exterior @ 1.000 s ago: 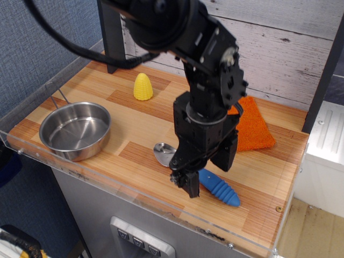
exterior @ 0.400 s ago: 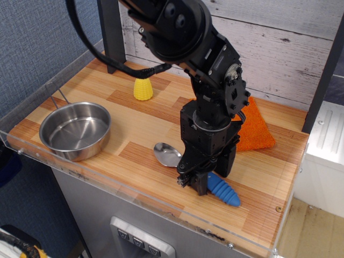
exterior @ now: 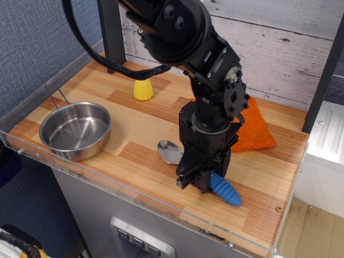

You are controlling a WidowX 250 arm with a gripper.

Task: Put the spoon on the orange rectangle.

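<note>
Wooden-plank counter (exterior: 134,129) with a clear plastic edge, whitewashed board wall behind. Black arm reaches down from the top; gripper (exterior: 197,180) is low at the counter surface, near the front edge. Its fingers sit over the middle of the spoon (exterior: 207,173), where the blue ribbed handle meets the neck. Jaws look closed around the handle, but the gripper body hides the contact, so the grasp cannot be confirmed. Silver spoon bowl shows just left of the gripper, lying on the wood; the handle's blue tip sticks out to the gripper's right. Orange rectangle (exterior: 252,129) lies behind and right of the gripper, partly hidden by the arm, apart from the spoon. Steel bowl (exterior: 75,130) well to the left. Yellow corn-shaped cone (exterior: 142,90) behind and left, upright.
</note>
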